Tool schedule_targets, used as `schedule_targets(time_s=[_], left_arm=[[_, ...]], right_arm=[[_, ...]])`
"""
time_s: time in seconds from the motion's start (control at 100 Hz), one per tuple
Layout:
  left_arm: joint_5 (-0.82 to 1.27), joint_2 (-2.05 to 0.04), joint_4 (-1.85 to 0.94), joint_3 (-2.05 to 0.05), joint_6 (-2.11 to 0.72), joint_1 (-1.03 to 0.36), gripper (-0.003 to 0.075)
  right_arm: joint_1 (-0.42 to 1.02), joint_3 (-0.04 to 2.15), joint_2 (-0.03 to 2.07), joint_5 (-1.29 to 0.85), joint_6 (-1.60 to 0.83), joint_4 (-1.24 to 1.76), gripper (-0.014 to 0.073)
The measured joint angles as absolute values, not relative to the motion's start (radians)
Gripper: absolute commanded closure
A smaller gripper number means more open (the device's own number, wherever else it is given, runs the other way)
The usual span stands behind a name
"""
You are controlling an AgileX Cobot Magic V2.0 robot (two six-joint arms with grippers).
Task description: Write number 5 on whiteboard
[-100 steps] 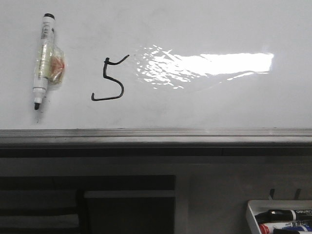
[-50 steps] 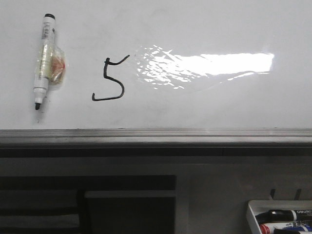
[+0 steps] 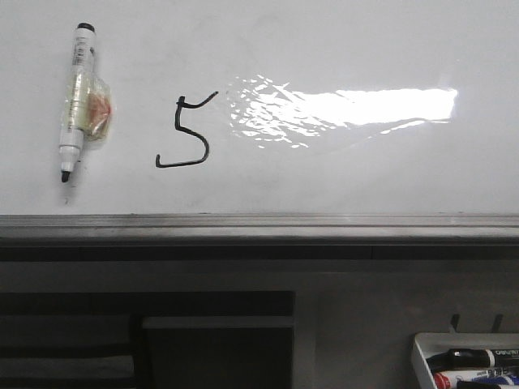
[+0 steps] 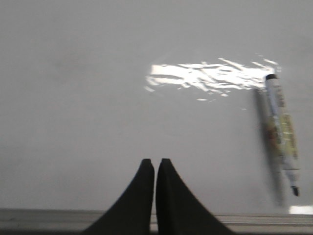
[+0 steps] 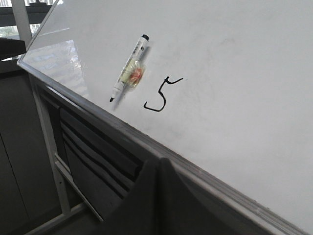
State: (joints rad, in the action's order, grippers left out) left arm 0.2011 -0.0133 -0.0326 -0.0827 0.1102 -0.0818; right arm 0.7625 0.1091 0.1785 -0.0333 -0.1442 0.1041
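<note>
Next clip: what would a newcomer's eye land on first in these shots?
First, the black 5 drawn left of centre on the whiteboard, with a bright glare patch just to its right. Next, the uncapped marker lying on the board left of the digit, tip toward the board's near edge, something clear taped round its middle. In the wrist views, both grippers are shut and hold nothing.

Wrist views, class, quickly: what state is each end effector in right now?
Left end effector: closed, holding nothing.
Right end effector: closed, holding nothing; the marker lies on the whiteboard.
</note>
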Motion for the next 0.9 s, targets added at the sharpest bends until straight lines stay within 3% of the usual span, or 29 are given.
schedule_targets(time_s=[0.15, 0.45, 0.9], left_arm=[[0.218, 0.006, -0.053, -0.031, 0.067, -0.018, 0.0741], [0.331, 0.006, -0.053, 0.004, 0.050, -0.011, 0.0741], [0.332, 0.006, -0.053, 0.004, 0.047, -0.010, 0.0741]], right_arm=[[0.763, 0.109, 0.179, -0.033, -0.144, 0.104, 0.0655], [0.763, 0.109, 0.179, -0.033, -0.144, 0.104, 0.0655], [0.763, 0.109, 0.179, -0.033, -0.146, 0.104, 0.0655]])
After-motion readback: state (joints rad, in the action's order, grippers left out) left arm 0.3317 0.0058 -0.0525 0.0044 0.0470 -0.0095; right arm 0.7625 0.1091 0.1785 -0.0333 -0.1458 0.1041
